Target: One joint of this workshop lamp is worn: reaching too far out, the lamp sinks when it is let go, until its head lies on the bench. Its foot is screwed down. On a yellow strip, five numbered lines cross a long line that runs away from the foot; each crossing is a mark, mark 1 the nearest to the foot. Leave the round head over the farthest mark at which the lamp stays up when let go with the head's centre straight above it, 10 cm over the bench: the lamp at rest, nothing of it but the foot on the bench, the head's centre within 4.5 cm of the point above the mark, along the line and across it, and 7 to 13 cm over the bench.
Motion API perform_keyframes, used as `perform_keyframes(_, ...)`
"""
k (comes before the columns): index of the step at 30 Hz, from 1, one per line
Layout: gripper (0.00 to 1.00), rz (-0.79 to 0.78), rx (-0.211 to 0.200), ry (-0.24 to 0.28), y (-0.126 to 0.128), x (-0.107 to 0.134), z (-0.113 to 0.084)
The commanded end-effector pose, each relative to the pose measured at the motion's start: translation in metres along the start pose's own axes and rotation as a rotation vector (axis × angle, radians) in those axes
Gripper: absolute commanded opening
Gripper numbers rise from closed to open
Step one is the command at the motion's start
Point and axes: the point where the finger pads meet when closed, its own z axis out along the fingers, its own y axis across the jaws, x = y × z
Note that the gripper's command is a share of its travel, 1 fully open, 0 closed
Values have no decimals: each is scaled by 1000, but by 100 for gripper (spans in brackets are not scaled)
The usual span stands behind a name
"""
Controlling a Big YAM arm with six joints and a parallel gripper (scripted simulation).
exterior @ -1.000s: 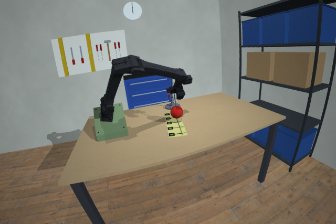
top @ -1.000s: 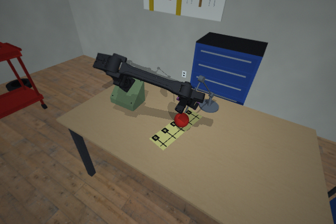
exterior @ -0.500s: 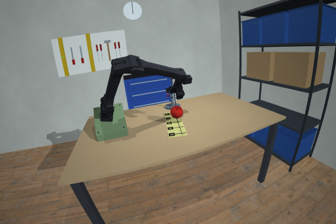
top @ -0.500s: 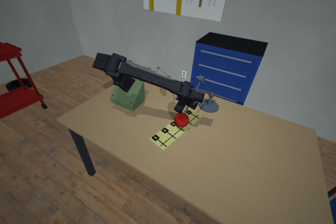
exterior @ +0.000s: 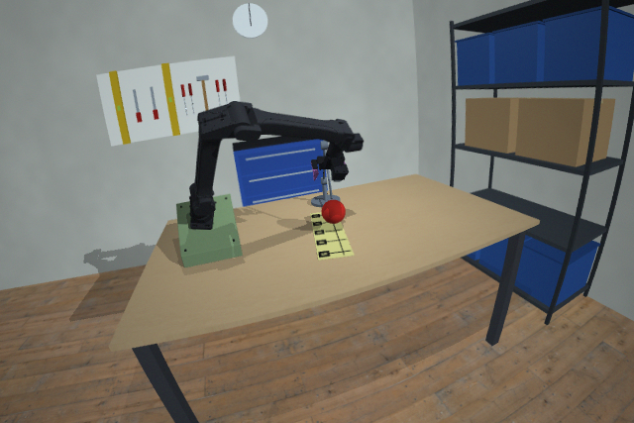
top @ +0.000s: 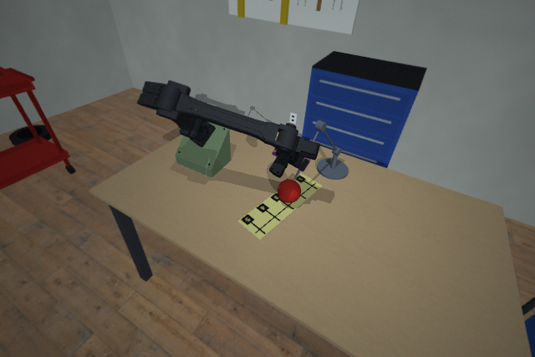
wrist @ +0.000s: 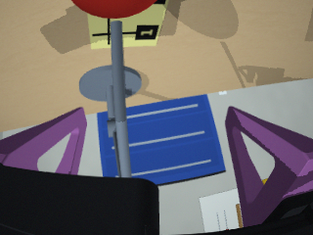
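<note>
The lamp's grey foot (top: 327,172) (exterior: 317,201) (wrist: 93,84) stands behind the near-foot end of the yellow strip (top: 267,213) (exterior: 330,237) (wrist: 100,41). The red round head (top: 288,191) (exterior: 333,211) (wrist: 114,6) hangs in the air and covers part of the strip; its exact mark and height cannot be told. The lamp's elbow (top: 320,125) is raised above the foot. My gripper (top: 291,158) (wrist: 156,115) is open, above and behind the head. In the wrist view the lamp's upper rod (wrist: 119,98) shows between the purple fingers, nearer the left one, with gaps on both sides.
The arm's green base block (top: 202,156) (exterior: 209,239) stands on the bench (top: 367,236) (exterior: 409,224), left of the strip. A blue drawer cabinet (top: 354,102) (exterior: 276,172) (wrist: 161,139) stands behind the bench. A shelf rack (exterior: 579,168) stands at the right in the exterior view.
</note>
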Motion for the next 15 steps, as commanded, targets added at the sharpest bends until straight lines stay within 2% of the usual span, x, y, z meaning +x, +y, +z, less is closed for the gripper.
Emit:
perform_keyframes(1, 100, -3, -32, 8, 3, 8, -31)
perform_keyframes(10, 100, -4, -13, 3, -10, 0, -55)
perform_keyframes(15, 100, -5, -5, 1, -8, 2, -60)
